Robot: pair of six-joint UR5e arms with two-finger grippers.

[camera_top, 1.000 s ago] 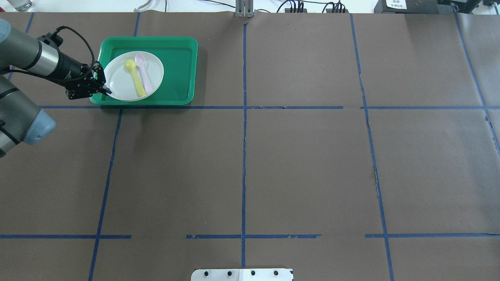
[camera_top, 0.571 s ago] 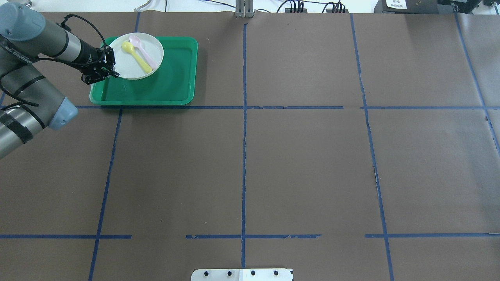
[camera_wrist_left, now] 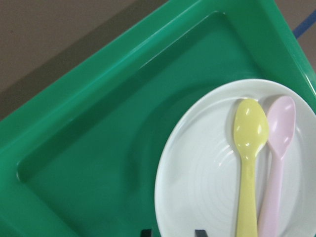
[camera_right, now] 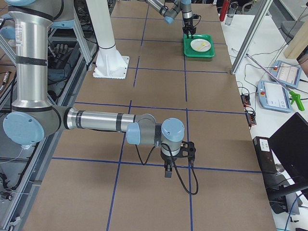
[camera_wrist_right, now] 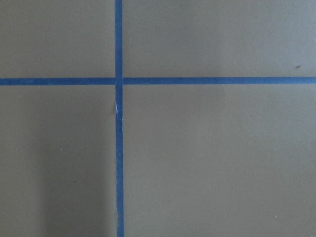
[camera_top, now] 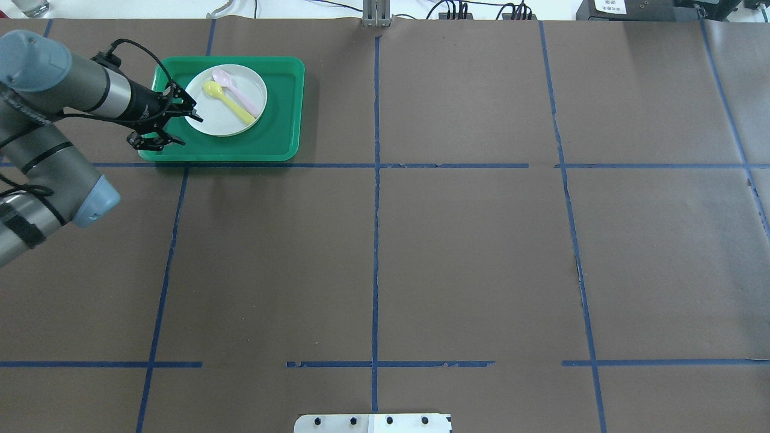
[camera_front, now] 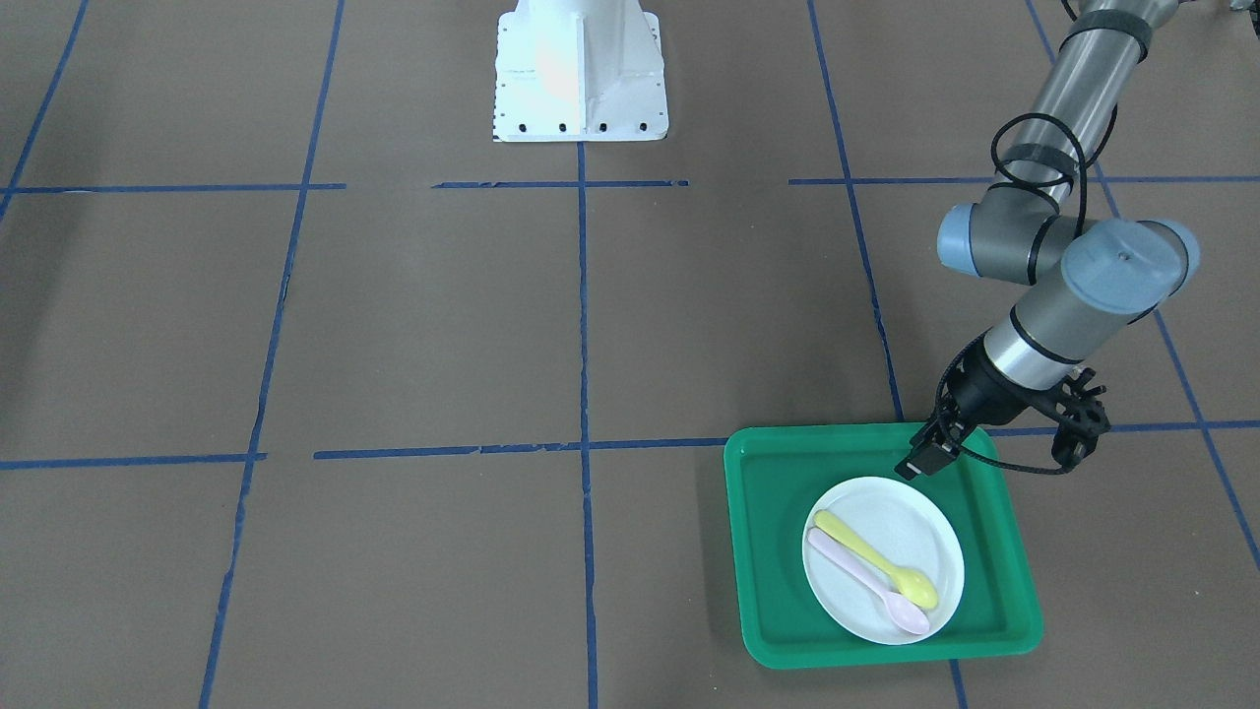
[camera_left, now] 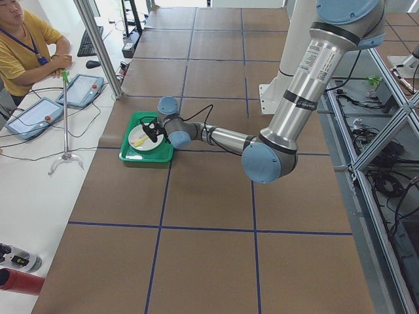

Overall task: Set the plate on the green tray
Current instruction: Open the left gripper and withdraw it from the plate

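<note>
The white plate [camera_top: 213, 117] lies flat inside the green tray [camera_top: 277, 120], near its middle. A yellow spoon [camera_top: 228, 100] and a pink spoon [camera_top: 237, 91] lie on it. My left gripper [camera_top: 185, 128] is open and hovers over the tray's near-left part. One finger is close to the plate's rim, apart from it. The front-facing view shows the plate [camera_front: 906, 532], the tray [camera_front: 778, 551] and the spread left gripper [camera_front: 996, 453]. The left wrist view looks down on the plate [camera_wrist_left: 197, 187] and tray [camera_wrist_left: 98, 138]. My right gripper [camera_right: 167, 171] hangs low over bare table; I cannot tell its state.
The table is brown paper with blue tape lines [camera_top: 376, 180]. The robot's white base [camera_front: 579, 69] stands at the table's middle. An operator [camera_left: 26, 46] sits at a side desk beyond the tray's end of the table.
The plate, held raised over the tray's far-left side, has come down and right into the tray. My left gripper has opened and let it go.
</note>
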